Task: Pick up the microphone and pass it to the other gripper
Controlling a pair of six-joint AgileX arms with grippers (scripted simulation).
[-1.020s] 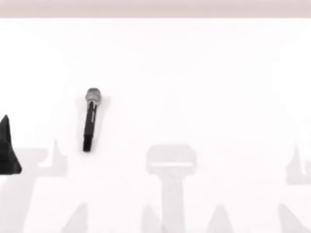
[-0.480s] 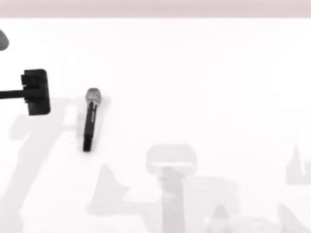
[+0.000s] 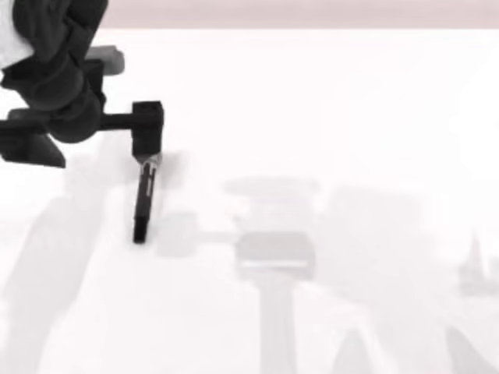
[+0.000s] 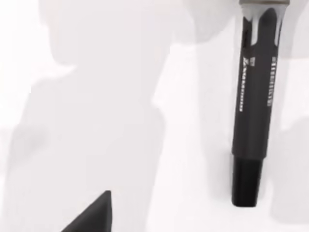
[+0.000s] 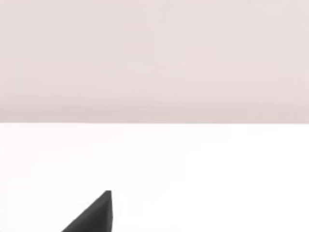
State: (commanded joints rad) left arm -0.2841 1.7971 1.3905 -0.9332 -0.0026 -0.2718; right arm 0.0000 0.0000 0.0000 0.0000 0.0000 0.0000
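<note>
Left tool hangs over the microphone head on the table; finger spacing unclear

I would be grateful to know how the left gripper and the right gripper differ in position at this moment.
The left gripper hangs over the microphone, covering its head in the top view; the right gripper is out of the top view. The left wrist view shows the microphone's handle close by; the right wrist view shows only bare table and wall. Both show one dark finger edge.

black microphone with white lettering and grey collar, white table, black left gripper.
</note>
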